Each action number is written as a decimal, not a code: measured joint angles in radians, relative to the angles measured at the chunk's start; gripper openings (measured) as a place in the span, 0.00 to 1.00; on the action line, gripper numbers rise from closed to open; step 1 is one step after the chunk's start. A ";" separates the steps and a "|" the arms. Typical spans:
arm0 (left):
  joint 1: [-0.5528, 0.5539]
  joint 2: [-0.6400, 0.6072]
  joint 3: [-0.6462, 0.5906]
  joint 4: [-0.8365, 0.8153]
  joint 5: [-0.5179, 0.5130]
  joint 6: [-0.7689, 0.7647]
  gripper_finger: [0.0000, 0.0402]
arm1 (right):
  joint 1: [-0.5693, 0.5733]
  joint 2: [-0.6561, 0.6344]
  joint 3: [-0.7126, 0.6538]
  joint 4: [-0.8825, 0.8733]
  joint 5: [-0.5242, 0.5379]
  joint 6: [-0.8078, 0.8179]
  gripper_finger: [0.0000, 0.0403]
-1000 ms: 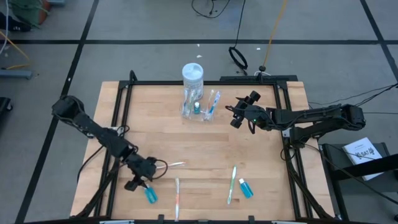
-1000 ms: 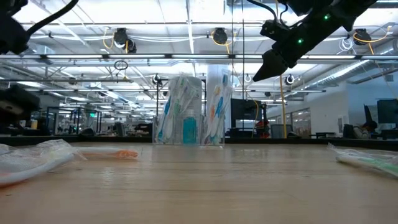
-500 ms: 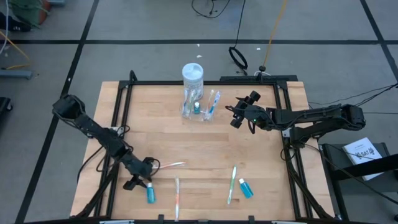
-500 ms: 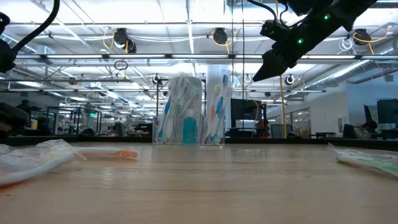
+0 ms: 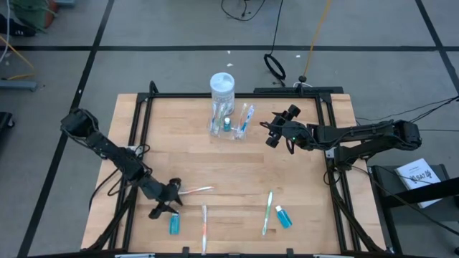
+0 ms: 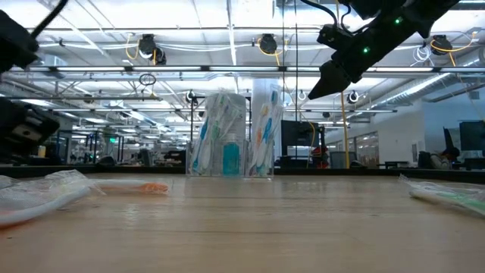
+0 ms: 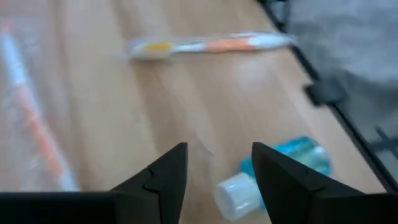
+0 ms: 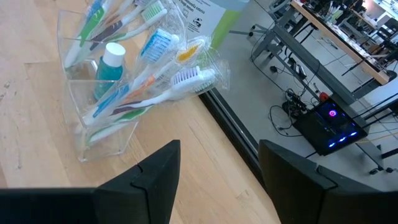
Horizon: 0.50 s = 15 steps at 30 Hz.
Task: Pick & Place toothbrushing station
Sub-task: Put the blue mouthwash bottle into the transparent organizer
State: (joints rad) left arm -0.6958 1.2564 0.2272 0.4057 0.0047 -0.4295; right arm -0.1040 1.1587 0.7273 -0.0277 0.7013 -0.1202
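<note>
The toothbrushing station [image 5: 228,122] is a clear plastic holder with several toothbrushes and a small teal bottle in it. It stands on its base at the table's far middle and also shows in the low view [image 6: 235,136] and the right wrist view [image 8: 118,93]. My right gripper [image 5: 276,130] is open and empty, hovering to the station's right, well above the table [image 6: 333,72]. My left gripper [image 5: 163,201] is open and empty at the near left, over the wood just beside a small blue bottle [image 7: 280,177] that lies on its side.
A white lidded jar [image 5: 222,84] stands just behind the station. Wrapped toothbrushes lie near the left gripper [image 5: 195,190] and at the near edge [image 5: 204,229]. A green toothbrush [image 5: 268,211] and a second blue bottle [image 5: 282,217] lie at the near right. A black frame [image 5: 143,107] borders the table.
My left gripper has shifted a little over the near left of the table, close to the small blue bottle. The bottle has turned a little, and the toothbrushes have stayed where they were.
</note>
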 joint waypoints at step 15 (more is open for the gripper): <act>0.154 0.001 0.354 -0.442 0.142 -0.490 0.46 | 0.000 0.000 0.000 0.000 0.000 -0.077 0.52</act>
State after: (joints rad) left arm -0.5415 1.2572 0.5810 -0.0361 0.1466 -0.9192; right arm -0.1043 1.1587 0.7273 -0.0273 0.7017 -0.1975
